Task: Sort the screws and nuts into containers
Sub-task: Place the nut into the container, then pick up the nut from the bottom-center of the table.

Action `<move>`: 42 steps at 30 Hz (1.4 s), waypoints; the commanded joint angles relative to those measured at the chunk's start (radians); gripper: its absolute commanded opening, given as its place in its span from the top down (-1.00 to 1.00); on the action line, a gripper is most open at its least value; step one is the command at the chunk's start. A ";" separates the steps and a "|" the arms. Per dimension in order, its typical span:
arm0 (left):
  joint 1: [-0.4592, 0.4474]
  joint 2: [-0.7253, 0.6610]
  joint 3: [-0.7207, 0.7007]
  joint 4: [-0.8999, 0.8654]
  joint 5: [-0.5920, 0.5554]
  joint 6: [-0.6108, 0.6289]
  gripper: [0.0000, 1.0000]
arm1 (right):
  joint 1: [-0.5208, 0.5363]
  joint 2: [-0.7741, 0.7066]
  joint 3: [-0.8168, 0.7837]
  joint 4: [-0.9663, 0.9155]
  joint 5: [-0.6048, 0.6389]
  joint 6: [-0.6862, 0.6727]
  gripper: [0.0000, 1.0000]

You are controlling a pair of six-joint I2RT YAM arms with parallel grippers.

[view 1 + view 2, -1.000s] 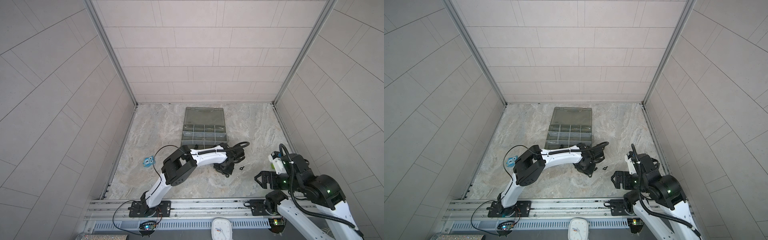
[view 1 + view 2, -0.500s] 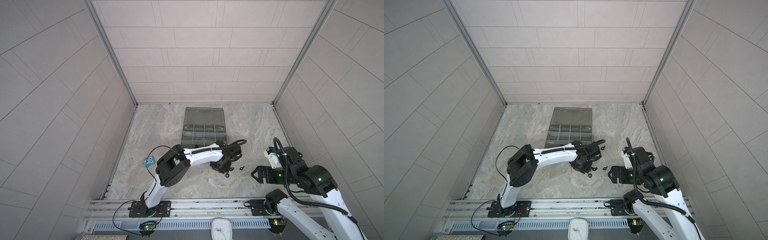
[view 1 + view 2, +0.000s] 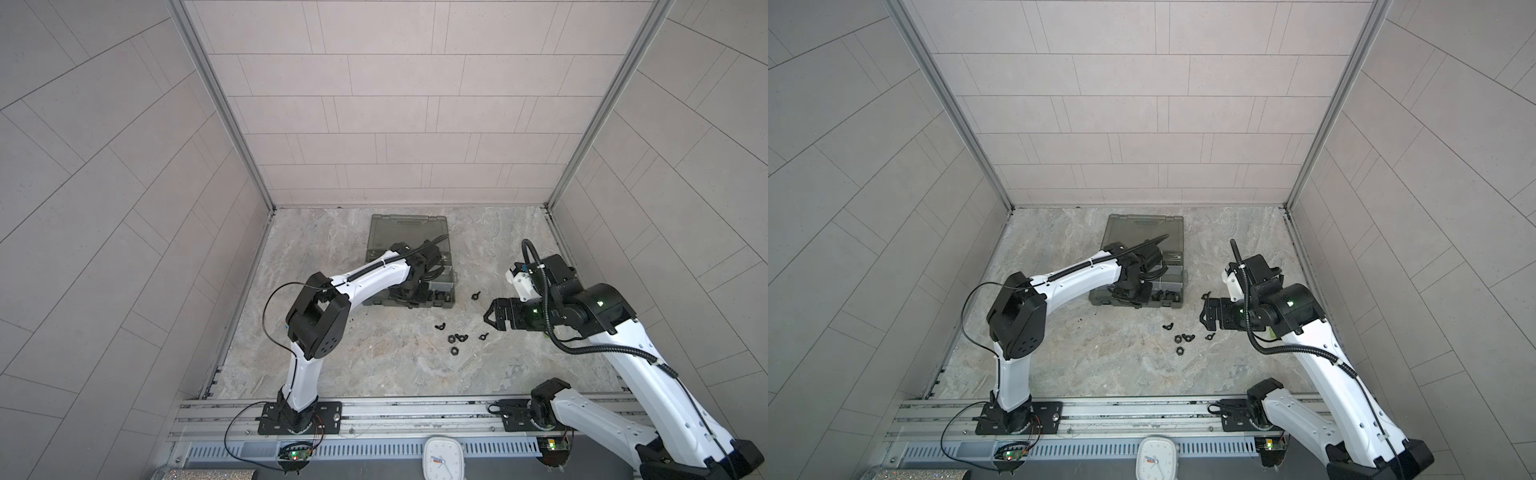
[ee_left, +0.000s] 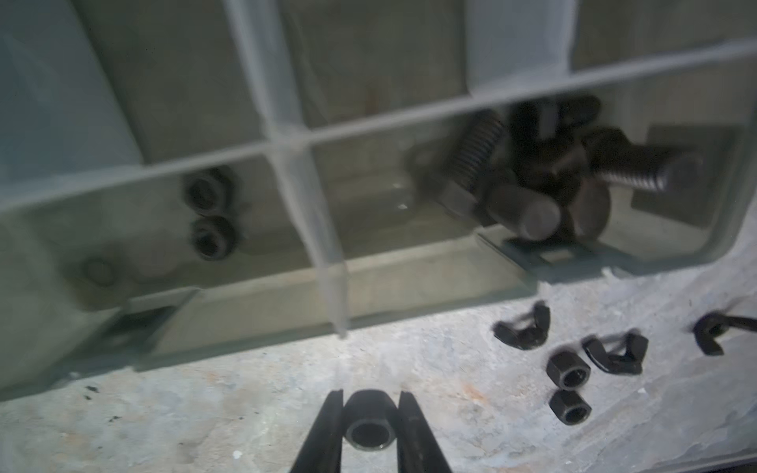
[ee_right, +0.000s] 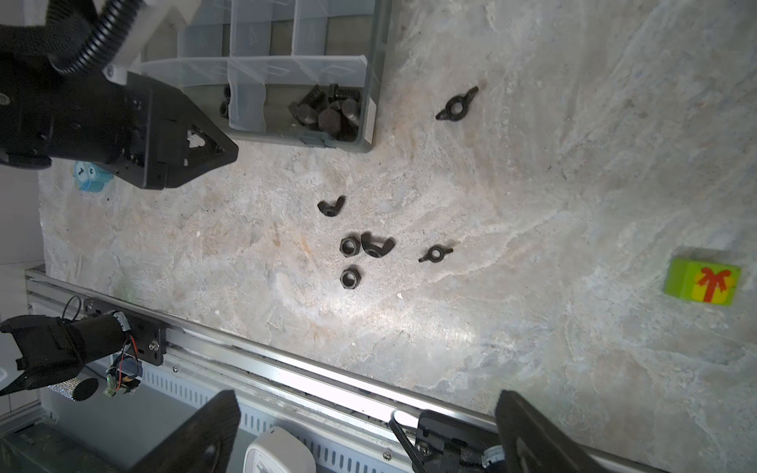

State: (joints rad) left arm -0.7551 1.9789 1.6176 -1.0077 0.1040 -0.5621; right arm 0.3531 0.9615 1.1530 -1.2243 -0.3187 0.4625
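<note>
Marbled grey tabletop (image 3: 374, 365) inside pale tiled walls (image 3: 395, 104); we list the following.

1. Left gripper (image 4: 370, 395): jaws pressed onto one black hex nut (image 4: 370, 424), pinched between the two fingertips with its hole facing the wrist camera. We place it at the front wall of the case (image 3: 409, 226), whose lid lies open and flat.
2. Screws (image 4: 532, 180): a heap of black bolts in the front corner compartment, ahead of the left gripper, toward the right gripper's side.
3. Sorted nuts (image 4: 209, 217): two hex nuts in the neighbouring front compartment, one divider over from the screws.
4. Loose nuts (image 5: 349, 246): we count two hex nuts and four wing nuts on the tabletop, outside the case, between the two grippers. One wing nut (image 5: 456, 108) lies apart from the rest, near the case's corner.
5. Right gripper (image 5: 366, 395): jaws spread wide, holding nothing, above the tabletop near the loose nuts.
6. Sundries: a green cube (image 5: 702, 286) with a red bow, well apart from the loose nuts. A blue toy (image 5: 88, 176), partly hidden beneath the left arm's elbow. A white clock (image 3: 442, 457) at the front rail.
</note>
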 commanded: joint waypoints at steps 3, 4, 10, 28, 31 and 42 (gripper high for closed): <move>0.093 -0.044 0.030 -0.056 -0.001 0.066 0.54 | 0.000 0.090 0.059 0.065 -0.011 -0.041 -0.99; 0.103 -0.041 0.028 -0.054 -0.001 0.070 0.54 | 0.000 0.105 0.067 0.068 -0.011 -0.046 -0.98; 0.145 -0.016 0.010 -0.030 0.022 0.079 0.54 | 0.000 0.189 0.124 0.082 -0.010 -0.066 -0.99; 0.137 -0.039 0.039 -0.033 0.040 0.104 -0.03 | -0.001 0.159 0.093 0.055 0.023 -0.055 -0.98; 0.085 -0.057 0.022 -0.037 0.036 0.088 -0.03 | -0.001 0.123 0.062 0.037 0.040 -0.046 -0.98; -0.184 -0.023 -0.017 0.013 0.038 -0.016 0.03 | -0.002 -0.062 -0.041 -0.063 0.098 -0.009 -0.99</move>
State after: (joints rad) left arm -0.9085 1.9606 1.6142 -1.0031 0.1493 -0.5385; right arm 0.3531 0.9409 1.1213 -1.2282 -0.2539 0.4366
